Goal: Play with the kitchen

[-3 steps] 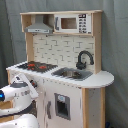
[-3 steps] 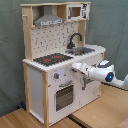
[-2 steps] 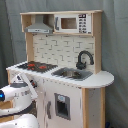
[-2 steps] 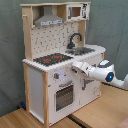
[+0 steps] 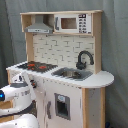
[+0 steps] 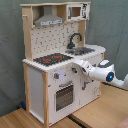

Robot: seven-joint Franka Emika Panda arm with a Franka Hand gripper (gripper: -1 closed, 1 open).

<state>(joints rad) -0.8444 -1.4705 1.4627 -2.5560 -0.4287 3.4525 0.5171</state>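
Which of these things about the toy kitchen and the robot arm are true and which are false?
1. The black tap stands beside the sink. True.
2. The microwave sits below the counter. False: it sits up top, next to the hood.
3. The hob has red rings. True.
4. The robot arm is inside the sink. False: it reaches toward the kitchen front, below the counter.

A lab-like test space; grey curtain backdrop (image 6: 10, 50), wooden table (image 6: 100, 112).
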